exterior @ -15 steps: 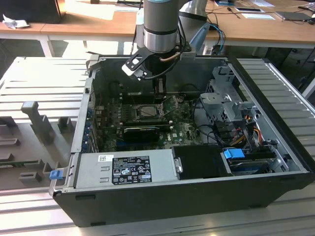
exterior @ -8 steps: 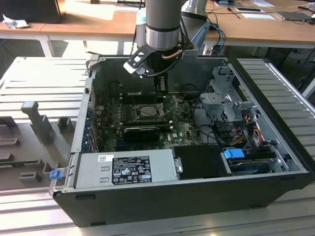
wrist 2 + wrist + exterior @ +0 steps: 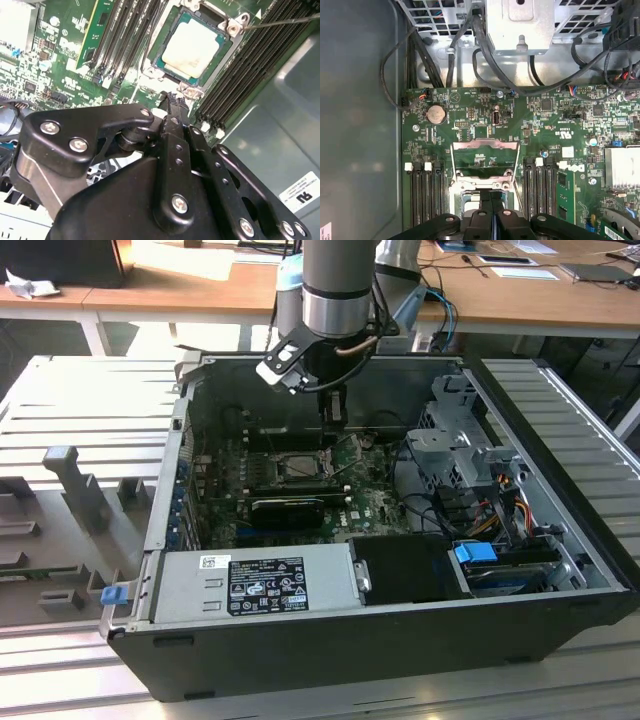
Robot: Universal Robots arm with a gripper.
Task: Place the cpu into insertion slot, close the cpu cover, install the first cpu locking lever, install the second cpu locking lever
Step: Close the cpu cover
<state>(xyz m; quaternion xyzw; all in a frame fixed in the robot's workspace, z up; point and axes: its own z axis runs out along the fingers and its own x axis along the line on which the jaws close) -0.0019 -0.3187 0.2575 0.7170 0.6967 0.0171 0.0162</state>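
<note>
Fingers (image 3: 176, 112) pressed together, tips near the cpu (image 3: 191, 46) seated in the insertion slot (image 3: 159, 62); cpu cover (image 3: 485, 144) stands open beyond.

Sun lies bright on the desk (image 3: 200, 280) beyond the case (image 3: 400, 640); inside it the light is dimmer and even. In the second wrist view the cpu (image 3: 192, 47) gleams pale, my gripper (image 3: 172, 102) dark, its screws glinting.

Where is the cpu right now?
In the second wrist view, the cpu lies in the insertion slot, between the memory slot banks, close to the gripper.
</note>
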